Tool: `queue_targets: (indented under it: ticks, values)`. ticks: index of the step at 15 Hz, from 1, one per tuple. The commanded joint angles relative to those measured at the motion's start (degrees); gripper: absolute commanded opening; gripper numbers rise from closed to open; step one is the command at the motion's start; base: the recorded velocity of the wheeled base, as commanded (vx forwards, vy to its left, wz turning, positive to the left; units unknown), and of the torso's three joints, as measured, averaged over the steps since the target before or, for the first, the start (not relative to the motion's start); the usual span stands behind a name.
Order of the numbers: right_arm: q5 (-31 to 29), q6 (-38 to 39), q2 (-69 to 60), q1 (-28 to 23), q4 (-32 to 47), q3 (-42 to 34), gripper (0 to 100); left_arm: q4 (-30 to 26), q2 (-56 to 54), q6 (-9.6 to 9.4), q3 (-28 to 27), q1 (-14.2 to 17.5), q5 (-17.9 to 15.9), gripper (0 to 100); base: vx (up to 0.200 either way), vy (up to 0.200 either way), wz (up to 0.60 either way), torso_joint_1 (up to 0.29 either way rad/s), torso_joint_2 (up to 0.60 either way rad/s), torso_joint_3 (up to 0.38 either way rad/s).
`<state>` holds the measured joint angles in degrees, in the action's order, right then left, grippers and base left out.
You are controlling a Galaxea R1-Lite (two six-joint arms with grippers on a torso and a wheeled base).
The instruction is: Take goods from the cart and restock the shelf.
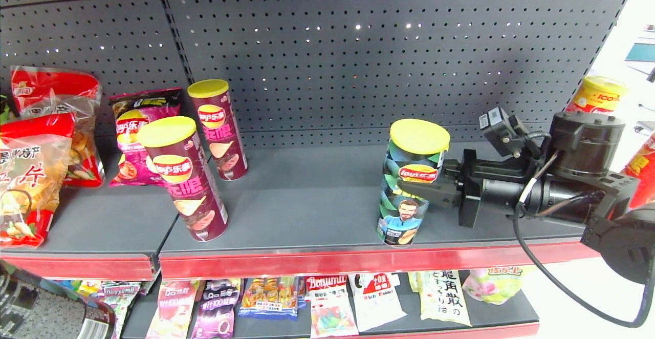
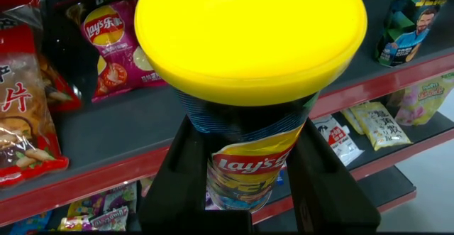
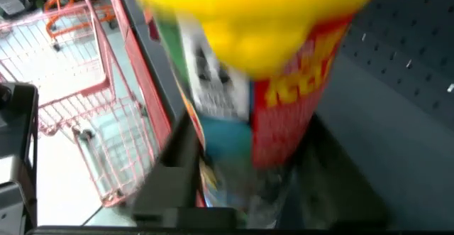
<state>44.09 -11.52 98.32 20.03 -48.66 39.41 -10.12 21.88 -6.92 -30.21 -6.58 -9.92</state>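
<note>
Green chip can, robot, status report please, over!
Right gripper letting go of green can, standing at shelf front edge. Left gripper shut on second can. Maroon cans far left, apart.

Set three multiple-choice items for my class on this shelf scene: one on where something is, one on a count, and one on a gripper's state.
1. Where is the green can that the right gripper is letting go of?
A. upright on the upper shelf, near its red front edge
B. on the lower shelf among the bags
C. lying flat against the back panel

2. How many maroon cans stand on the upper shelf?
A. one
B. two
C. four

3. What state is the left gripper in?
A. open and empty
B. shut on a bag
C. shut on a can with a yellow lid

Answers:
1 A: the head view shows the can's base just behind the red edge.
2 B: two maroon cans stand there, one nearer the front and one behind it.
3 C: the left wrist view shows the fingers on either side of the can.
</note>
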Motion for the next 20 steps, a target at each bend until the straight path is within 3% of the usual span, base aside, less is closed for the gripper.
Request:
queue_targets:
  ticks: [1,10,20]
  values:
    - [0.0,-0.1,0.4,0.0,-0.5,0.1,100,0.0,0.0,-0.02,0.0,0.0,0.0,0,0.0,0.0,0.0,0.0,0.0,0.0]
    - [-0.1,-0.1,-1.1,-0.3,-0.5,-1.1,100,0.0,0.1,-0.02,0.1,0.0,0.0,0,0.0,0.0,0.0,0.0,0.0,0.0]
    - [-3.0,0.4,-18.6,-3.4,-0.5,-19.9,100,0.1,-0.4,-0.02,1.0,0.0,-0.3,0,0.0,0.0,0.0,0.0,0.0,0.0]
